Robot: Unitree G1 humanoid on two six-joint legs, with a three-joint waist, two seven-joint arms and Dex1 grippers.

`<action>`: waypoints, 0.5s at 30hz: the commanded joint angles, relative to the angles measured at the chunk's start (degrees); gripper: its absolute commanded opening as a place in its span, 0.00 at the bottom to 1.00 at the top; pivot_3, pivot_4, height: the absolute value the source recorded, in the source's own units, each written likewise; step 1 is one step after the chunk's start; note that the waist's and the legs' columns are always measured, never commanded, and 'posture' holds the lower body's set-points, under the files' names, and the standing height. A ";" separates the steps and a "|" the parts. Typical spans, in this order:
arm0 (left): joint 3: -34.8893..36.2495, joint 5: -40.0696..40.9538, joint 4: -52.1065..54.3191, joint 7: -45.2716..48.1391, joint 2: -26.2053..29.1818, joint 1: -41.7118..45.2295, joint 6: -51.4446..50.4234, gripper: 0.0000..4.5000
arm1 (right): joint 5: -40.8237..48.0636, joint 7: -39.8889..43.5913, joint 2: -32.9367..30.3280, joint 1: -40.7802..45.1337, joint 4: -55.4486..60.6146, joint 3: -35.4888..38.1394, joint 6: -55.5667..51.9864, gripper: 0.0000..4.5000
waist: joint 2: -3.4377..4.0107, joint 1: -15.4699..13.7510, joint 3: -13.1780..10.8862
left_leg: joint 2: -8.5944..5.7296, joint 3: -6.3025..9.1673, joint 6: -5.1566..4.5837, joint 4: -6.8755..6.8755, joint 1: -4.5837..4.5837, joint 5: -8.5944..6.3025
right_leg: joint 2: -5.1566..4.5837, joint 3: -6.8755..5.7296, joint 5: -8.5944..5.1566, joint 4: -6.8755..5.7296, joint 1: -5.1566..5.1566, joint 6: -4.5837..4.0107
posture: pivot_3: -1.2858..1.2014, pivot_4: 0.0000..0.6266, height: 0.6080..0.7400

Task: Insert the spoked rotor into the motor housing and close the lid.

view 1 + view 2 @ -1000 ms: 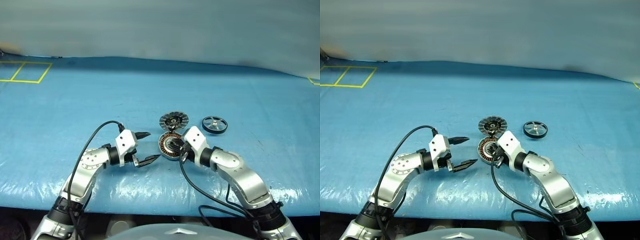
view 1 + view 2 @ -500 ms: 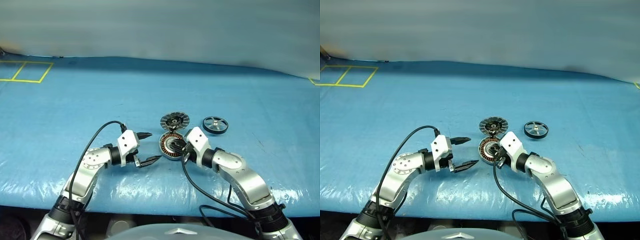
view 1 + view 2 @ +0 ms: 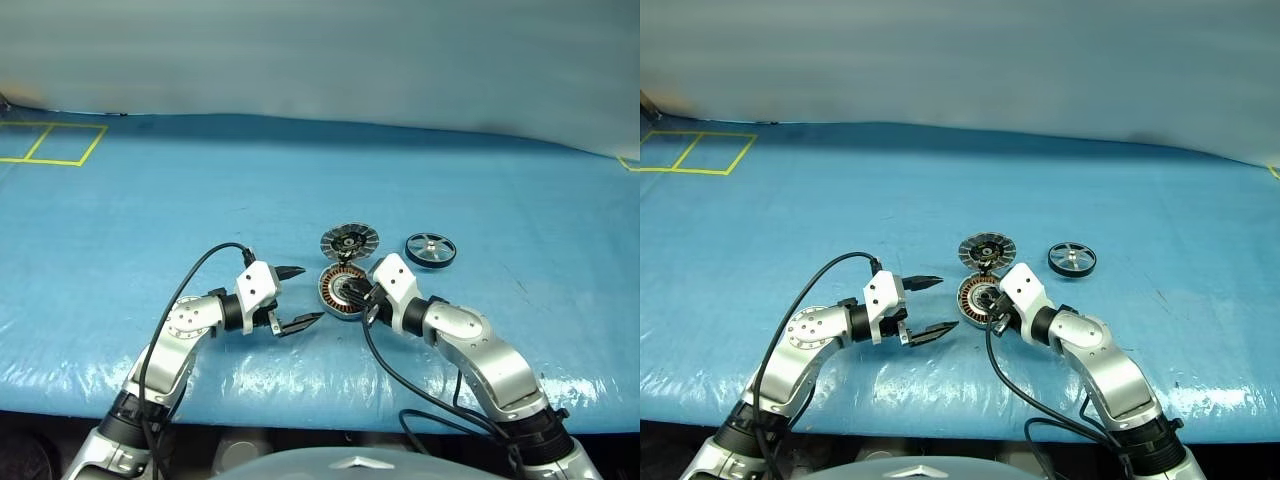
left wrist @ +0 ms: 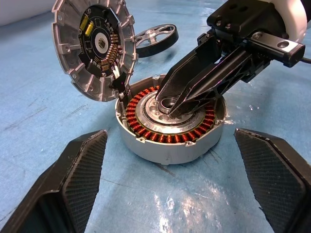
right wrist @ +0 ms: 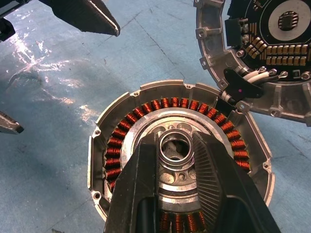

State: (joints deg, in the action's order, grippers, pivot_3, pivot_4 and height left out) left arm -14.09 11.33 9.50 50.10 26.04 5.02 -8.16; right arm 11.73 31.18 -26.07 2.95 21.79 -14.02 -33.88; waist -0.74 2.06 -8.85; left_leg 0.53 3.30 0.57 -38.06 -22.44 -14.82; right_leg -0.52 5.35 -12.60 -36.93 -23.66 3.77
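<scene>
Black carbon-weave fingers of the right gripper (image 5: 176, 167) stand narrow, tips down inside the round silver-grey motor housing (image 4: 170, 127), pinching or bracing the pale centre hub; I cannot tell whether they truly grip it. Copper windings ring the tips. The left gripper (image 3: 291, 296) hovers just beside the housing, fingers spread wide, holding nothing.

The toothed silver lid (image 4: 94, 47), dark circuit face showing, stands tilted open on its hinge at the housing's far edge. The black-rimmed spoked rotor (image 3: 430, 249) lies tilted on the blue plastic sheet (image 3: 300, 180), near the housing's far right, untouched; its axis leans off vertical.

Judgement: insertion has not begun. Next move likely calls for the right gripper to lift clear, reach the rotor, and carry it level over the cup, hub aligned with the centre.
</scene>
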 commanded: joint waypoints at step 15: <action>-0.88 -1.07 -1.78 0.87 -0.31 0.25 2.74 1.00 | 2.65 -1.26 0.54 -1.06 -0.42 4.69 -4.12 0.14 | 0.00 -0.02 0.02 | -0.02 0.00 -0.01 -0.05 0.04 0.01 | -0.01 0.01 0.03 0.00 0.07 0.02 | 0.52 0.24 1.00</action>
State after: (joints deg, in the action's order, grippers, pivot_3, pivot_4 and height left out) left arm -14.60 10.17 7.28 50.56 25.96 5.00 -6.79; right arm 14.05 30.24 -24.96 2.78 21.81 -11.61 -36.68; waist -0.74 2.04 -8.83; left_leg 0.51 3.30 0.56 -38.11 -22.40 -14.81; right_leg -0.53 5.36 -12.57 -36.93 -23.59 3.79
